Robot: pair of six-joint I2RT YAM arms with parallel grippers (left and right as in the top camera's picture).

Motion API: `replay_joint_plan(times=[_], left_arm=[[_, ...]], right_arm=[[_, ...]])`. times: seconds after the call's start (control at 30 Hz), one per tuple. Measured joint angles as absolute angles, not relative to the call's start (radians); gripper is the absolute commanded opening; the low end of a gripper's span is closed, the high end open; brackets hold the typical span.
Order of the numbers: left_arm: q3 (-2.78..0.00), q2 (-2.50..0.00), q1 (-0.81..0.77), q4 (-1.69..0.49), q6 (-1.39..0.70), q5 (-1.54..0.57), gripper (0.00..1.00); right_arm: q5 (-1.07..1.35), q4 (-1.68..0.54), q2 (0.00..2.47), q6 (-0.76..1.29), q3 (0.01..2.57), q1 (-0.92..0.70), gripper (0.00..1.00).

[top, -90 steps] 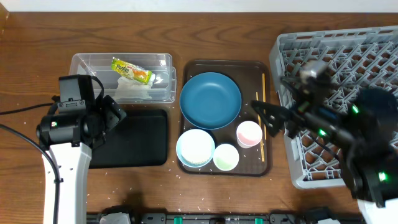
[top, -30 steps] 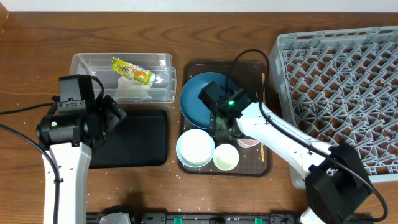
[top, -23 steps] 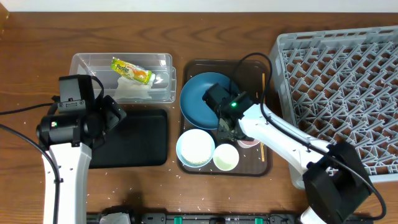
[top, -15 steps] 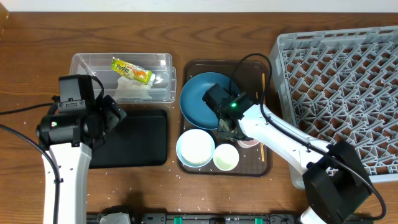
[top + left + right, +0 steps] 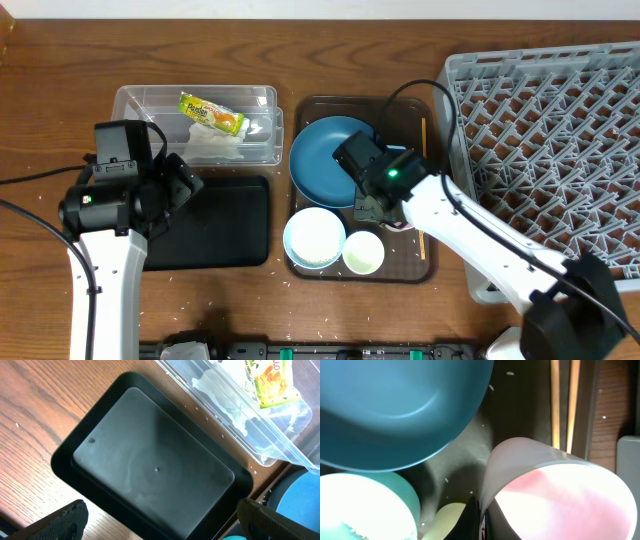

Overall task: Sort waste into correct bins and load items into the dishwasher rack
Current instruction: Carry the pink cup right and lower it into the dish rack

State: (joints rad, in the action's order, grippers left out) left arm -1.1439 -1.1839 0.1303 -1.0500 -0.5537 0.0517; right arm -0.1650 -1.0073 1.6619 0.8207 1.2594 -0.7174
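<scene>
Since a second ago the right hand (image 5: 481, 522) has gone from wide open to clamped. We now see its fingers pinching the rim of the small white cup with a pinkish inside (image 5: 560, 495). Three seconds back that arm was over the large square grey plastic crate with a lattice floor (image 5: 540, 110). The cup is at the near right part of the flat brown tray (image 5: 400, 110), its mouth facing the wrist camera. We cannot tell whether its base rests on the tray.

Two thin wooden chopsticks (image 5: 564, 405) lie side by side along the tray's right edge, just beyond the cup, their long axis running from far edge to near edge. One large round blue plate (image 5: 322, 160) fills the tray's far left part, close beside the cup and partly under the right arm. Along the near edge sit a larger white bowl (image 5: 314, 238) at the near left corner and a smaller pale green bowl (image 5: 363, 252) beside it, just left of the hand. Loose white rice grains (image 5: 492, 387) speckle the tray, too small for us to count.

The crate stands at the right edge of the tabletop (image 5: 60, 60). Left of the tray, one clear plastic rectangular tub (image 5: 140, 100) holds one yellow-green-orange snack wrapper (image 5: 212, 115) and one crumpled white tissue (image 5: 215, 148). One shallow black rectangular tub (image 5: 150, 470) lies just nearer. The left hand (image 5: 160, 527) hangs over it, fingers spread wide, holding nothing.
</scene>
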Motion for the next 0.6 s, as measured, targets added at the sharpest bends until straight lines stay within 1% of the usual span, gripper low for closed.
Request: replay_joint_plan(times=[0.13, 0.27, 0.4, 0.47, 0.53, 0.6], left_arm=[[-1.144, -1.184, 0.13, -1.05, -0.554, 0.052, 0.98], [-1.144, -1.184, 0.13, -1.05, -0.554, 0.052, 0.98], [-1.144, -1.184, 0.13, -1.05, -0.554, 0.052, 0.98], [-1.144, -1.184, 0.13, -1.05, -0.554, 0.052, 0.98], [-1.144, -1.184, 0.13, -1.05, -0.554, 0.052, 0.98], [-1.144, -1.184, 0.13, -1.05, -0.554, 0.052, 0.98]], right_arm=[[-0.166, -1.009, 1.603, 0.792, 1.259, -0.707, 0.01], [-0.165, -1.01, 1.497, 0.736, 1.261, -0.614, 0.01], [-0.171, -0.966, 1.366, 0.659, 1.275, -0.43, 0.01], [-0.159, -0.916, 1.31, 0.596, 1.283, -0.321, 0.01], [-0.127, -0.858, 1.25, 0.502, 1.295, -0.168, 0.01], [-0.09, -0.826, 1.227, 0.442, 1.298, -0.076, 0.01]])
